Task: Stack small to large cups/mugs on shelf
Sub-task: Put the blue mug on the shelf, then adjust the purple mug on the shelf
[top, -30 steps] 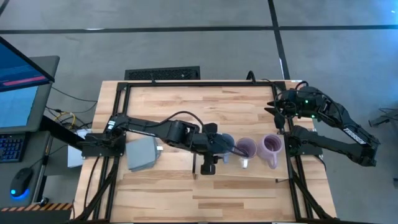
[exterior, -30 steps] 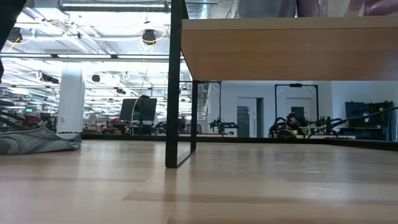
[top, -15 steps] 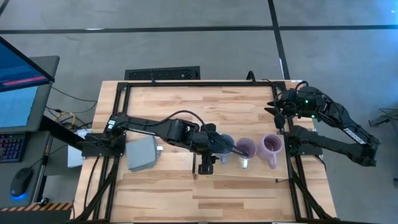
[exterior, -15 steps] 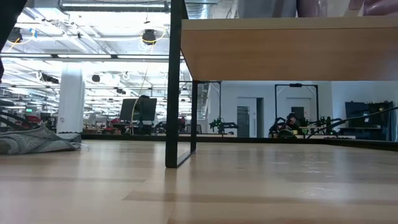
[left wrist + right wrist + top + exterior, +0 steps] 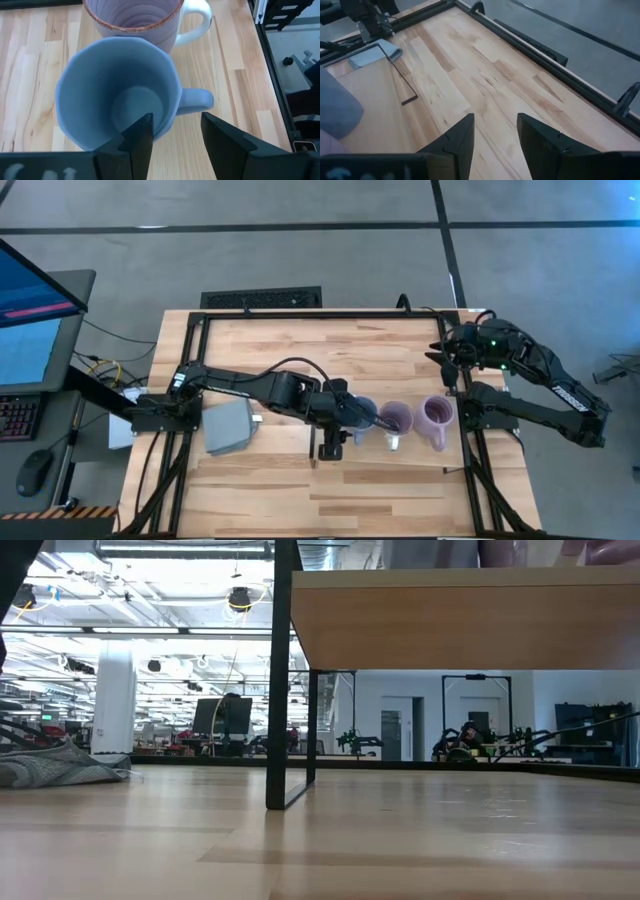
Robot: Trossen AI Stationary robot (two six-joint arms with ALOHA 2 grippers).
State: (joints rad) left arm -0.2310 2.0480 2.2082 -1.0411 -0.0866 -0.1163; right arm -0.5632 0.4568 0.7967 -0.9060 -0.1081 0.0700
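Note:
Three mugs stand in a row on the shelf [image 5: 450, 625]: a blue-grey mug [image 5: 364, 412], a lavender mug [image 5: 397, 418] and a larger lavender mug [image 5: 436, 418]. My left gripper [image 5: 176, 134] is open at the blue-grey mug [image 5: 115, 95]. One finger [image 5: 140, 137] is inside it and the other [image 5: 222, 142] is outside, on either side of the wall beside the handle [image 5: 197, 100]. Whether either finger touches the wall, I cannot tell. My right gripper [image 5: 495, 132] waits open over the table's far right part [image 5: 447, 365].
A folded grey cloth lies on the table to the left of the shelf, under the left arm. The shelf stands on a thin black leg [image 5: 281, 690]. Bare wooden tabletop [image 5: 300, 350] lies far of the mugs, and a black frame runs round the table.

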